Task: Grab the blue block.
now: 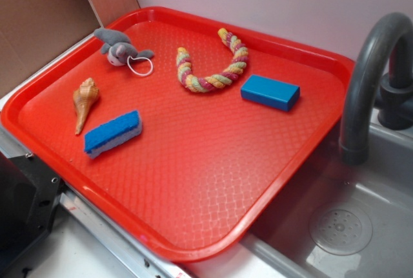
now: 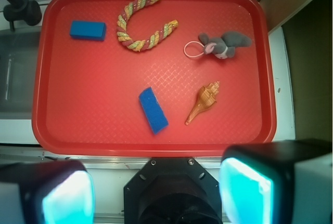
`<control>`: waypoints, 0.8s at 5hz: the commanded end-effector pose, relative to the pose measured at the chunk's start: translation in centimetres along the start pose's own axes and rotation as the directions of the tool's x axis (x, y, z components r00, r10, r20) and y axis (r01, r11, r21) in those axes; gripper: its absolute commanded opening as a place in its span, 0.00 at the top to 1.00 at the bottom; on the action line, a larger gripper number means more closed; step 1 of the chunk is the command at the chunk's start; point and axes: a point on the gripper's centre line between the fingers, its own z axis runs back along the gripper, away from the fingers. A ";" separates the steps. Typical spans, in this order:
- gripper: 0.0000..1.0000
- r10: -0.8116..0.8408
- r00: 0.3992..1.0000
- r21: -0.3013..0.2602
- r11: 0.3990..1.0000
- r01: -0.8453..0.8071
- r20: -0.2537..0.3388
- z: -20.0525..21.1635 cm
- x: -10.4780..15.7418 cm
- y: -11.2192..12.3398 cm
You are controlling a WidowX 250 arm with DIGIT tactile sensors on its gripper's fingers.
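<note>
From the exterior view, the smooth solid-blue rectangular block (image 1: 270,91) lies flat on the red textured plastic tray (image 1: 193,181), toward its far right side, near the grey curved sink faucet (image 1: 370,78). Just to its left curls a braided multicolour rope toy (image 1: 210,63), close but not touching. Further left sits a small grey plush mouse with a white loop (image 1: 120,48). A tan spiral seashell (image 1: 84,102) and a blue-topped sponge with a white underside (image 1: 113,133) lie near the tray's left front edge, just beside each other. My hand does not show here.

From the wrist view, my gripper (image 2: 156,195) hangs high above the tray (image 2: 99,125), beyond its near rim, with its two teal-padded fingers (image 2: 245,193) spread wide apart and nothing between them. The blue block (image 2: 88,30) rests in the upper left corner of the tray, well apart from my fingers. The sponge (image 2: 153,110) lies mid-tray, with the seashell (image 2: 204,102) to its right; the rope toy (image 2: 144,22) and the mouse (image 2: 222,45) lie further off.
</note>
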 end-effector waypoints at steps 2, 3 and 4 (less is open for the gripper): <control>0.00 -0.055 0.998 0.032 0.998 0.054 0.017 -1.1 1.4 0.9; 0.00 -0.156 0.986 0.049 0.987 0.153 0.061 -2.3 3.0 1.1; 0.00 -0.339 0.936 0.034 0.941 0.337 0.092 -4.2 5.7 1.0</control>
